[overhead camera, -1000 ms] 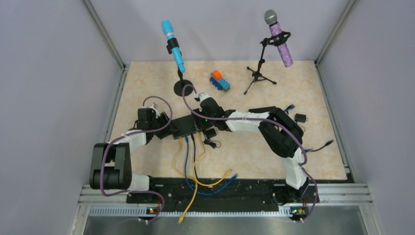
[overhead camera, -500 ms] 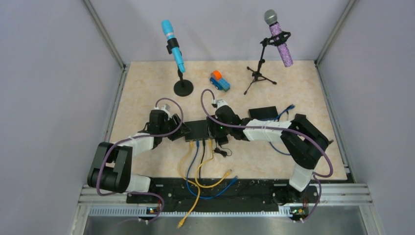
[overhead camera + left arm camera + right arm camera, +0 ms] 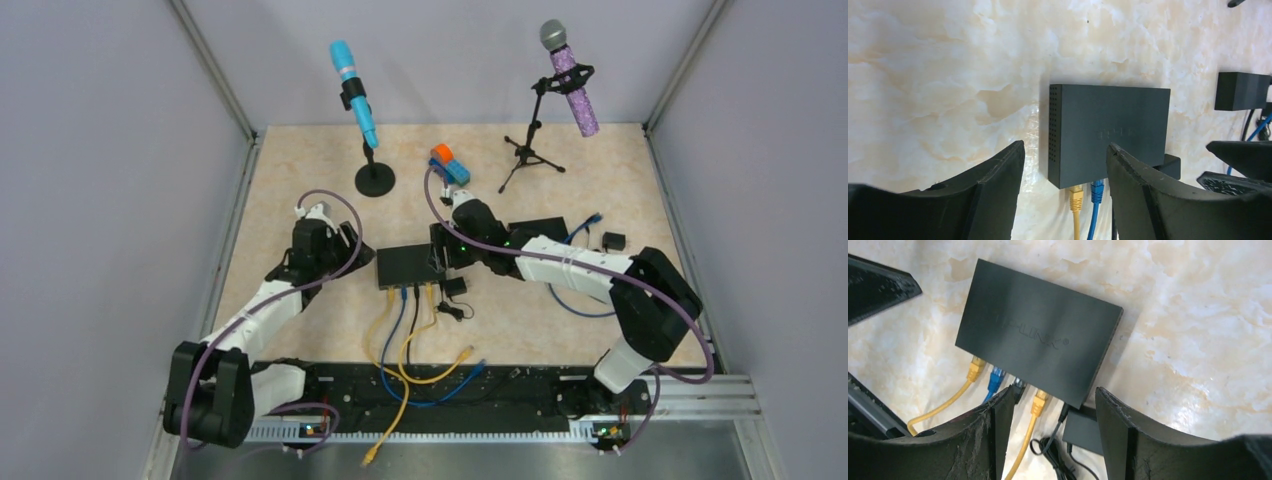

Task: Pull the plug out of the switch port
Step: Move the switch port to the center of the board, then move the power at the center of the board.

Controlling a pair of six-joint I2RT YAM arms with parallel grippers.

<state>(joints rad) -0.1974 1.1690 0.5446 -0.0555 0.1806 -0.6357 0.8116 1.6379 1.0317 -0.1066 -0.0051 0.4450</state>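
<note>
Marble-patterned table carries everything, with grey walls closing its left, far and right sides; I treat those as hard limits. Next in size is the switch, a flat black box near the table's middle, lying between my left gripper and my right gripper. I judge it light and likely to slide on the smooth top, so one side should brace it while the other pulls. My left jaws stand parted just beside the switch's left end, grasping nothing. My right jaws stand parted above its right end, likewise empty. The cables, two yellow, one blue and one black, run from the near face toward my bases. They look limp and looped, and should trail along rather than resist. The plugs sit four in a row in the ports on that near face: yellow, blue, black, yellow in the right wrist view. Which one is meant I cannot tell. Each looks small and made of stiff plastic, probably with a latch tab to press before it frees. Take hold on the plug body close against the port, never on the soft cable. Open room lies on the near side along the cable run, so the pull should go straight toward my bases. A small black adapter just beside the switch's corner crowds the last yellow plug.
</note>
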